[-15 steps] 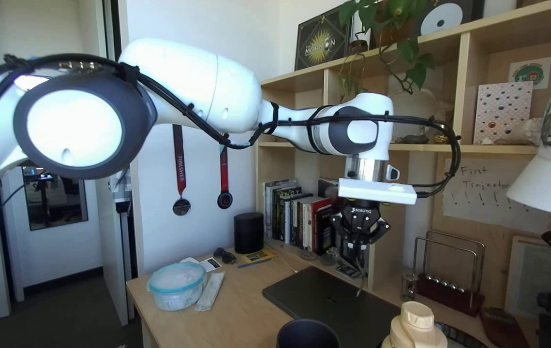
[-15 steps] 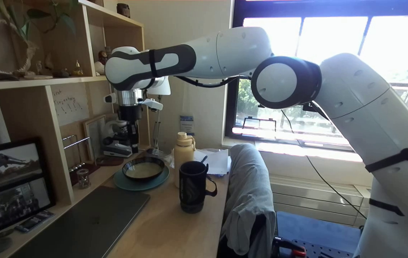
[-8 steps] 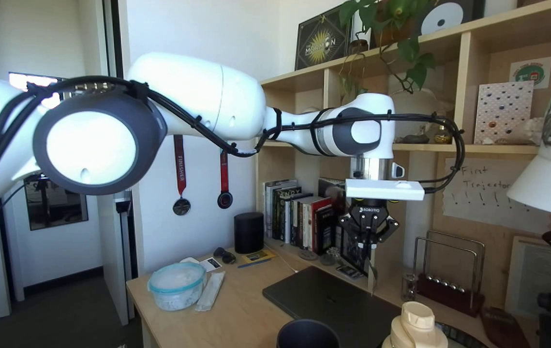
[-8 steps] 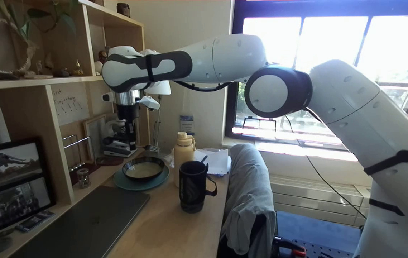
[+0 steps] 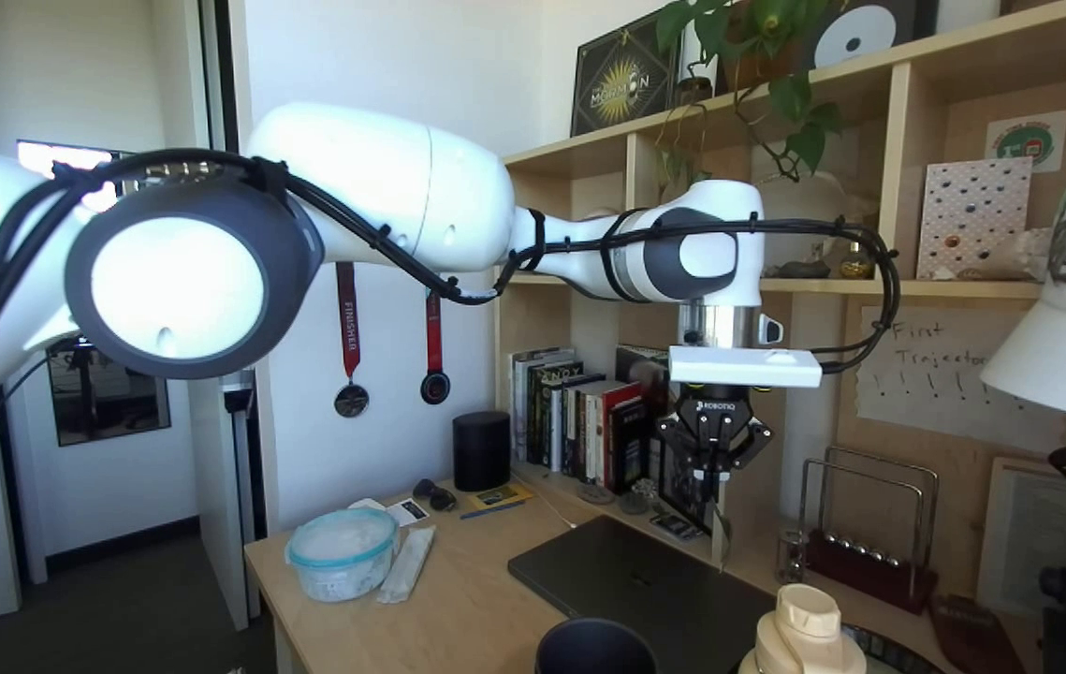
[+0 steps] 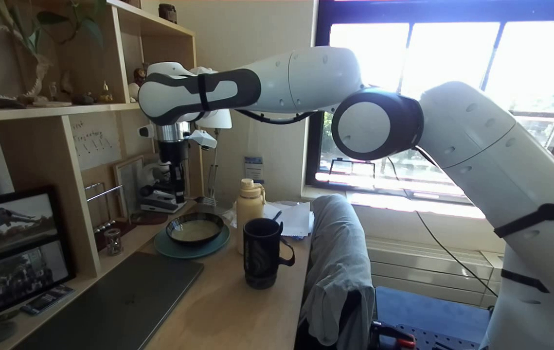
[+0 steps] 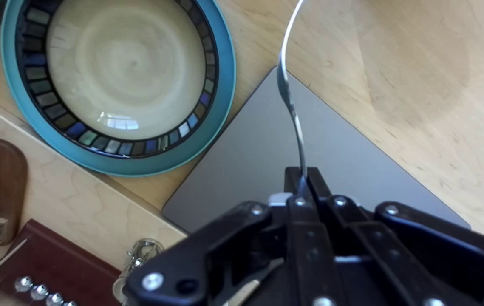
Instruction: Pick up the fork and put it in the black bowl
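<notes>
Pickup looks done: the pincer grips the fork in midair, beside the black bowl and over the laptop in the wrist view, its height hard to judge. Next it should move above the bowl, lower, let go.

Seen from the wrist, the black-rimmed bowl is cream inside, its border a mosaic of blue, green, grey and brown blocks, with a turquoise plate; the fork is silver, the gripper black, the laptop grey, the Newton's cradle base maroon, the desk pale tan with darker flecks. In both exterior views the robot arm is white with dark grey joints and the water bottle soft yellow. The travel mug is black with a faint lighter swirl, and the storage tub has a light-blue rim.
</notes>
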You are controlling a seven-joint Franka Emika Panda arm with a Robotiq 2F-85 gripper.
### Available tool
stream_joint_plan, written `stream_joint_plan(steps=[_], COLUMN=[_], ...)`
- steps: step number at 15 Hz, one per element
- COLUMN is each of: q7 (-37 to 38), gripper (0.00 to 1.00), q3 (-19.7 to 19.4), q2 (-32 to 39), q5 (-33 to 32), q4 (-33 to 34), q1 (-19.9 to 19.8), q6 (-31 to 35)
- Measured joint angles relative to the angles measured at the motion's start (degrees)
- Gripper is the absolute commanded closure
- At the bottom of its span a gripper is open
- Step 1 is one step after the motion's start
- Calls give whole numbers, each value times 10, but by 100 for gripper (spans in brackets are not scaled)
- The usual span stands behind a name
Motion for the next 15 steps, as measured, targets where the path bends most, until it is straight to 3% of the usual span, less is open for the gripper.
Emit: stream_joint_plan(steps=[7, 15], q7=[-12, -91], gripper=[96, 96], q3=[-3, -11], q2=[28, 109], q5=[-1, -48], q4=[12, 113], q1=[-2, -10], q6=[0, 0])
